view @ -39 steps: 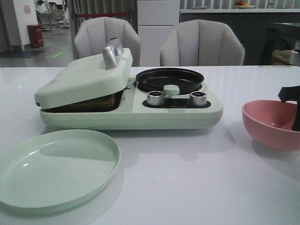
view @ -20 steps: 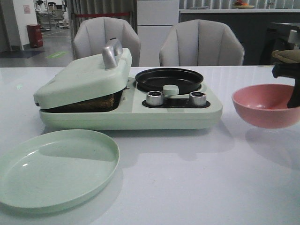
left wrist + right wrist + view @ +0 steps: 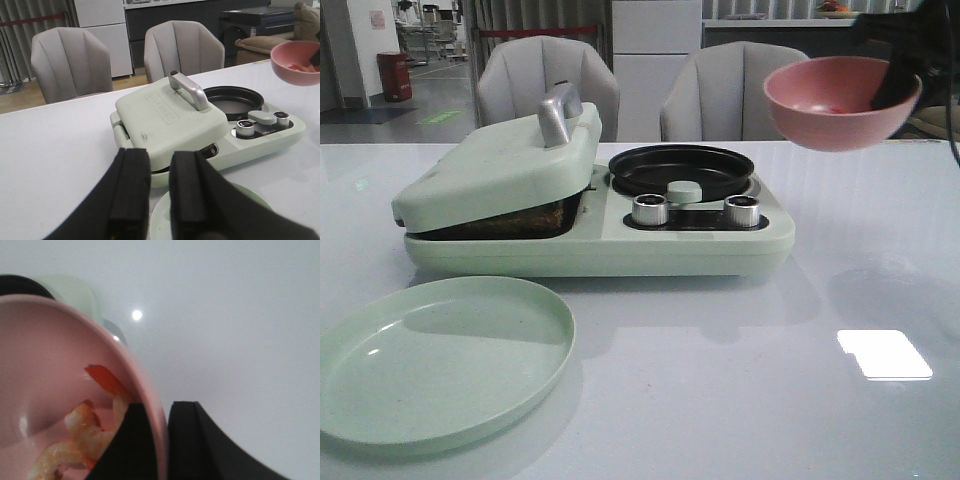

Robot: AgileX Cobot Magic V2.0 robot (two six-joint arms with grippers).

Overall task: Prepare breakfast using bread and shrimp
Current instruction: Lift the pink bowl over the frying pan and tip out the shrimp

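Front view: pink bowl (image 3: 840,100) is held in the air, tilted, right of and above the black pan (image 3: 682,168). Its rim is clamped by the right gripper (image 3: 161,440); shrimp (image 3: 82,435) is seen inside. Left gripper (image 3: 159,195) is narrowly parted, empty. Bread (image 3: 525,217) is glimpsed under the sandwich-maker lid (image 3: 500,165).

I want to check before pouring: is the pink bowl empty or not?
Not empty. The pink bowl, its rim pinched by the right tool, holds the shrimp inside.
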